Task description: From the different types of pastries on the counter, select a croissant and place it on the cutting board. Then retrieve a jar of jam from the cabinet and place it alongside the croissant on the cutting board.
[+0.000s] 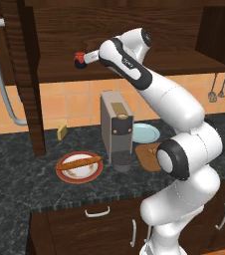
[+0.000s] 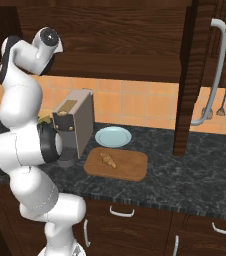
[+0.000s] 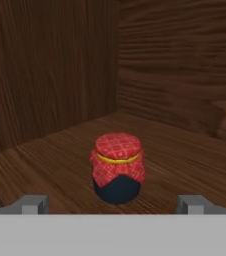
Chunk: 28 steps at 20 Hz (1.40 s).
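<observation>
Red-capped jar of jam (image 3: 117, 167) stands mid-shelf in the cabinet (image 3: 50, 75), between the wide-spread tool (image 3: 112, 204).

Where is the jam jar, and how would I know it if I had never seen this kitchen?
Look up at the dark wooden cabinet above the orange tiled wall, then along its wide shelf to where the robot's gripper reaches in. The jam jar stands upright there, alone on the wood. It is tiny and round, dark below, with a red checked cloth top tied by a gold band.
</observation>
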{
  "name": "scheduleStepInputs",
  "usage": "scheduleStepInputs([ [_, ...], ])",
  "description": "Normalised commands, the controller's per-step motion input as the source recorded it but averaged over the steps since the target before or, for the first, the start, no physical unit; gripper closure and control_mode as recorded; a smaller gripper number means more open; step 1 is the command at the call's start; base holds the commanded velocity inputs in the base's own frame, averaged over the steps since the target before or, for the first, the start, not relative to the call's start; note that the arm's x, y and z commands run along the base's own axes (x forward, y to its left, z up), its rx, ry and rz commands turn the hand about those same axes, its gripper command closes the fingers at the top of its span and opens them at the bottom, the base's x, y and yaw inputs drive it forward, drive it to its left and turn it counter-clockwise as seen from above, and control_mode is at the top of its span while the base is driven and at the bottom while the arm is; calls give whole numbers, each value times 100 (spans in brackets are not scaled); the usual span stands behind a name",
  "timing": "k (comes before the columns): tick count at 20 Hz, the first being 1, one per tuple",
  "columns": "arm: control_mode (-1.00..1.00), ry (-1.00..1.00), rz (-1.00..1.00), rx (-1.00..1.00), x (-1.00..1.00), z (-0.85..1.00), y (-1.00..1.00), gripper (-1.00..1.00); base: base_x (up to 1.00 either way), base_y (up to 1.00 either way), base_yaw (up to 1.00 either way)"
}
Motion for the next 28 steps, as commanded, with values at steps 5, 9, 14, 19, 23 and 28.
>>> scheduleStepInputs([
  [5,-100,0,0,0,26,-11,12,-100,0,0,0],
  [9,-100,0,0,0,19,-13,15,-100,0,0,0],
  [14,-100,0,0,0,15,-8,16,-100,0,0,0],
  [19,-100,0,0,0,18,-9,13,-100,0,0,0],
  [23,-100,0,0,0,32,-12,15,-100,0,0,0],
  [28,-100,0,0,0,41,-12,19,-100,0,0,0],
])
